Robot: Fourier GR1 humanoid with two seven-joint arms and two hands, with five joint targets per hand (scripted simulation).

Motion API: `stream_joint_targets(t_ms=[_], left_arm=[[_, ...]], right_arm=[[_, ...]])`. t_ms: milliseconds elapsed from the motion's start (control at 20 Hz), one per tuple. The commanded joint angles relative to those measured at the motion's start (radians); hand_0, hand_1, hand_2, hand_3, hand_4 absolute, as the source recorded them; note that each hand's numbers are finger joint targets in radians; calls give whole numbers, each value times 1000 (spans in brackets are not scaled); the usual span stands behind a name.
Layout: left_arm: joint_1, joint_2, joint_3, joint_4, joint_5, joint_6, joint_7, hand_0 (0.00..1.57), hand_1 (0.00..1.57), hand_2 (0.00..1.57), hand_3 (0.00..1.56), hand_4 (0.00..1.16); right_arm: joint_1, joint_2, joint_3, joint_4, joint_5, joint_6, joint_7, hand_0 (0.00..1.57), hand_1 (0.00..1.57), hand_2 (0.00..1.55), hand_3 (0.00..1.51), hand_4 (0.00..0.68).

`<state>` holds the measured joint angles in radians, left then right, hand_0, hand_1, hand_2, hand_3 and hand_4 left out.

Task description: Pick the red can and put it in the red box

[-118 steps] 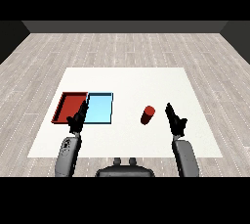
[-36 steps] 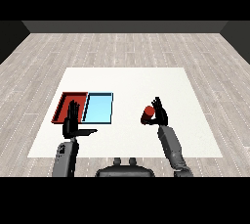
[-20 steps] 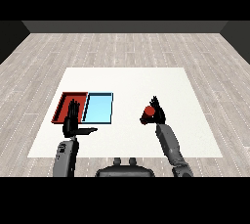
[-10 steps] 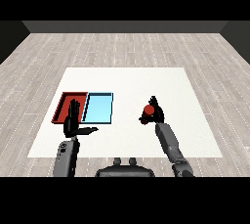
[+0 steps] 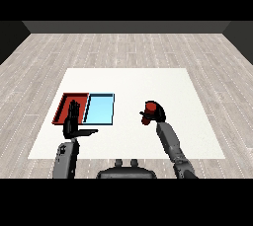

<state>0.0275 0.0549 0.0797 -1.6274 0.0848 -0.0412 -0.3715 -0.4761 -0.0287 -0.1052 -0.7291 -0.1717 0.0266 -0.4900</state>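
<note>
Right hand (image 5: 154, 116): you are curling it round the red can (image 5: 150, 107), right of the trays.
Left hand (image 5: 74, 124): fingers straight, wide.

trays (image 5: 65, 105) side by side, table (image 5: 128, 79) left; can (image 5: 150, 107) right, in right robot hand (image 5: 154, 116)

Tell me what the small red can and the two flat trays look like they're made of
The small red can, held in the right hand, looks like painted metal or plastic: plain matte red, no gleam. The flat red tray and flat light blue tray look like matte plastic, with even colour and thin raised rims.
</note>
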Motion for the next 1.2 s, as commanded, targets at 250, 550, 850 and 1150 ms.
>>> stream_joint_targets(t_ms=[250,550,850,1150], left_arm=[[53,-13,-43,-100,-25,9,39,0,0,0,0,0],[-21,9,11,31,14,-26,-4,0,0,0,0,0],[-27,-37,-99,13,-121,49,43,0,0,0,0,0],[-72,-54,-217,16,-91,62,123,0,0,0,0,0]], right_arm=[[25,27,90,-148,57,-117,82,1466,1466,1455,1425,646],[43,27,101,-173,61,-118,15,1457,1457,1446,1411,661],[84,5,86,-316,71,-73,46,1435,1435,1435,1406,649],[138,28,149,-516,80,-156,171,1432,1432,1447,1420,653]])
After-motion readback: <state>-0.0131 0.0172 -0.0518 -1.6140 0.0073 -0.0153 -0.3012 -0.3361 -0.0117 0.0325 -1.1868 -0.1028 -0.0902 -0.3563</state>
